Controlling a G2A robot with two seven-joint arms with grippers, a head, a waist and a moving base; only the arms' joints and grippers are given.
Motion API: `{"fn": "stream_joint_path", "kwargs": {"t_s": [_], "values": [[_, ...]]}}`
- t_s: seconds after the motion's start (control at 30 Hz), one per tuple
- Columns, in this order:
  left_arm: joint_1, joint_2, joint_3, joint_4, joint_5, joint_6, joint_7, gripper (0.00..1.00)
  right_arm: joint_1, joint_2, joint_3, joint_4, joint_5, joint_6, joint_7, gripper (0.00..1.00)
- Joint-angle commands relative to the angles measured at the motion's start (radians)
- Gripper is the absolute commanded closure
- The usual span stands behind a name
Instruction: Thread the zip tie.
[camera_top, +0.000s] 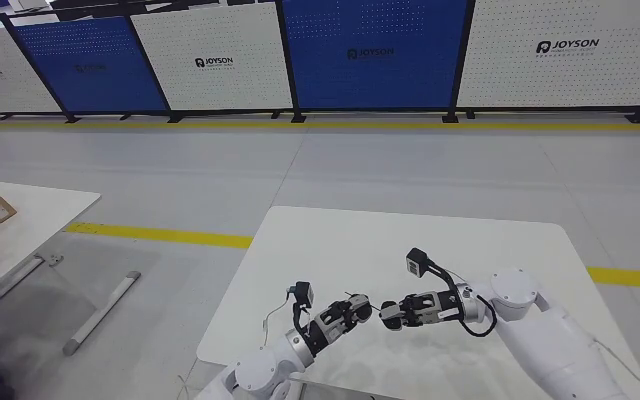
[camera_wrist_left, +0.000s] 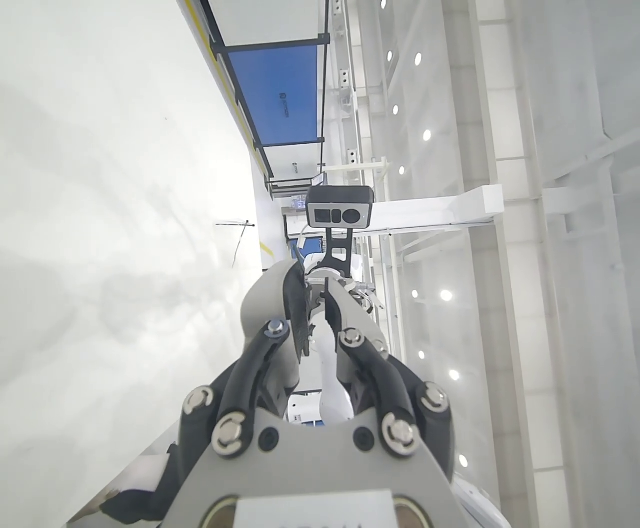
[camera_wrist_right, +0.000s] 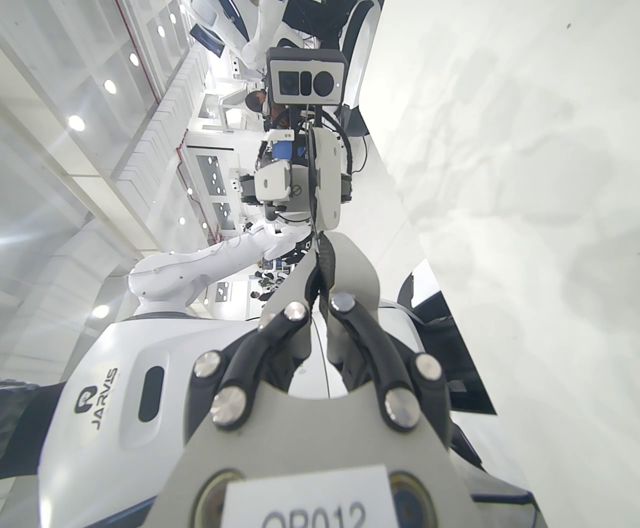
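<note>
The zip tie (camera_wrist_right: 314, 200) is a thin black strip standing out from the tips of my right gripper (camera_wrist_right: 320, 250), which is shut on it. The strip runs on toward the left gripper, straight across from it. In the left wrist view the strip's end (camera_wrist_left: 326, 300) stands between the fingers of my left gripper (camera_wrist_left: 311, 282), close along one finger, and the jaws are apart. In the top view the left gripper (camera_top: 362, 309) and right gripper (camera_top: 386, 314) meet tip to tip above the front middle of the white table (camera_top: 400, 240).
Spare thin black zip ties (camera_wrist_left: 240, 235) lie on the table beyond the grippers. The table's front edge runs close under both arms. A second white table (camera_top: 40, 210) stands far off to the left across the floor.
</note>
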Motion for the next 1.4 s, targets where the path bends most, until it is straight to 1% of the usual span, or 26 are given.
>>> {"fn": "stream_joint_path", "kwargs": {"t_s": [0.0, 0.07, 0.17, 0.23, 0.57, 0.6, 0.63, 0.67, 0.7, 0.8, 0.93, 1.03, 1.07, 1.1, 1.13, 1.17, 1.2, 1.23, 1.37], "values": [[0.001, 0.0, 0.001, 0.0, 0.003, 0.0, -0.001, 0.86, 0.0, 0.0, 0.0, 0.0, 0.0, 0.0, 0.0, 1.0], [0.002, 0.0, 0.003, -0.001, 0.006, 0.001, -0.002, 0.83, 0.0, 0.0, 0.0, 0.0, 0.0, 0.0, 0.0, 1.0], [0.003, 0.001, 0.003, -0.001, 0.011, -0.004, -0.006, 0.91, 0.0, 0.0, 0.0, 0.0, 0.0, 0.0, 0.0, 1.0], [0.005, 0.001, 0.003, -0.001, 0.014, -0.008, -0.007, 1.0, 0.0, 0.0, 0.0, 0.0, 0.0, 0.0, 0.0, 1.0], [0.016, 0.003, -0.005, -0.006, 0.021, -0.014, -0.006, 1.0, 0.0, 0.0, 0.0, 0.0, 0.0, 0.0, 0.0, 1.0], [0.017, 0.003, -0.005, -0.007, 0.021, -0.013, -0.005, 1.0, -0.009, 0.0, 0.0, -0.009, -0.001, 0.001, -0.019, 0.93], [0.017, 0.003, -0.005, -0.007, 0.022, -0.012, -0.005, 1.0, -0.014, 0.0, 0.002, -0.017, -0.004, 0.004, -0.027, 0.65], [0.017, 0.003, -0.004, -0.007, 0.022, -0.011, -0.005, 1.0, -0.018, 0.002, 0.005, -0.023, -0.006, 0.007, -0.029, 0.22], [0.016, 0.003, -0.002, -0.007, 0.022, -0.01, -0.003, 1.0, -0.02, 0.003, 0.009, -0.027, -0.007, 0.01, -0.027, 0.0], [0.012, 0.001, 0.003, -0.002, 0.021, -0.006, 0.006, 1.0, -0.03, 0.01, 0.028, -0.034, -0.007, 0.011, -0.02, 0.0], [0.003, -0.001, 0.004, 0.004, 0.024, 0.008, 0.032, 1.0, -0.052, 0.024, 0.068, -0.034, 0.001, -0.002, -0.013, 0.0], [-0.002, -0.001, 0.007, 0.007, 0.031, 0.022, 0.043, 1.0, -0.08, 0.039, 0.113, -0.03, 0.021, -0.021, -0.003, 0.0], [-0.005, 0.0, 0.008, 0.01, 0.044, 0.045, 0.037, 1.0, -0.091, 0.046, 0.132, -0.03, 0.029, -0.027, 0.001, 0.0], [-0.015, 0.002, 0.009, 0.015, 0.068, 0.079, 0.015, 1.0, -0.1, 0.051, 0.149, -0.029, 0.035, -0.031, 0.002, 0.0], [-0.021, 0.004, 0.007, 0.022, 0.072, 0.108, -0.006, 1.0, -0.11, 0.057, 0.167, -0.03, 0.045, -0.037, 0.003, 0.0], [-0.029, 0.005, -0.005, 0.024, 0.048, 0.129, -0.009, 1.0, -0.123, 0.063, 0.19, -0.037, 0.057, -0.048, 0.0, 0.0], [-0.035, 0.005, -0.014, 0.024, 0.036, 0.134, -0.004, 1.0, -0.136, 0.068, 0.209, -0.045, 0.073, -0.06, 0.002, 0.0], [-0.035, 0.005, -0.018, 0.022, 0.021, 0.137, -0.011, 1.0, -0.136, 0.068, 0.209, -0.045, 0.073, -0.06, 0.002, 0.0], [-0.035, 0.005, -0.018, 0.022, 0.021, 0.137, -0.011, 1.0, -0.136, 0.068, 0.209, -0.045, 0.073, -0.06, 0.002, 0.0]]}}
